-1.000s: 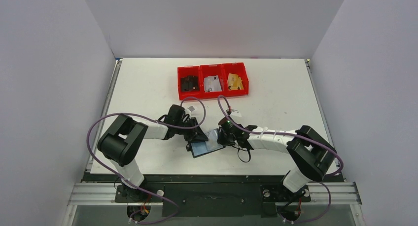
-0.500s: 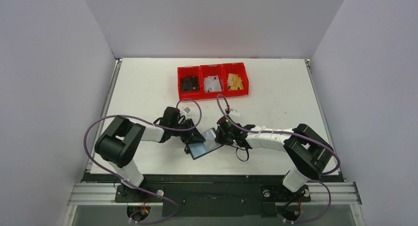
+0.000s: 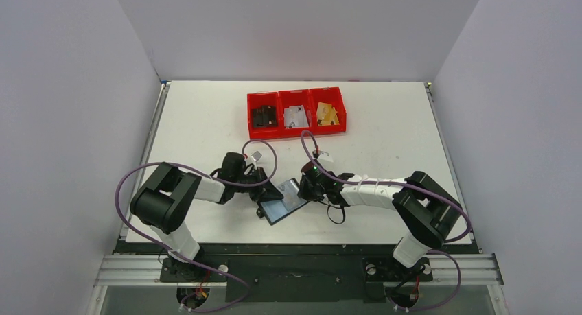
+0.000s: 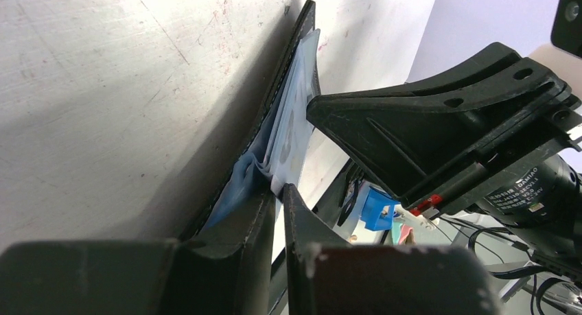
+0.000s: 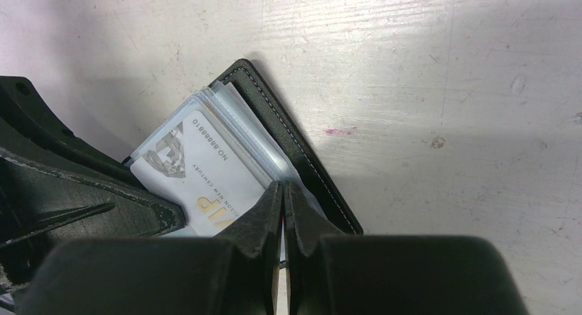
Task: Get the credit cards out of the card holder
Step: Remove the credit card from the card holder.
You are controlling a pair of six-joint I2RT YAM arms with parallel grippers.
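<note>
The black card holder [image 3: 283, 206] lies open on the table between both grippers, its clear bluish sleeve facing up. A white-grey credit card [image 5: 199, 171] with gold lettering sits in the sleeve, inside the stitched black cover [image 5: 302, 157]. My left gripper [image 3: 266, 193] is over the holder's middle. In the left wrist view its jaws [image 4: 279, 189] are nearly together, with the white card edge [image 4: 288, 133] pinched at the tips. My right gripper [image 5: 283, 186] is shut, with its tips resting on the sleeve at the holder's right side [image 3: 305, 191].
Three joined red bins [image 3: 296, 112] stand at the back centre, holding a black wallet, white cards and gold cards. Purple cables loop over both arms near the holder. Grey walls enclose the white table [image 3: 384, 157].
The left jaws have narrowed onto the card's edge. The left arm has drawn slightly toward the near left, and the card holder has shifted a little with it. The right gripper stays shut.
</note>
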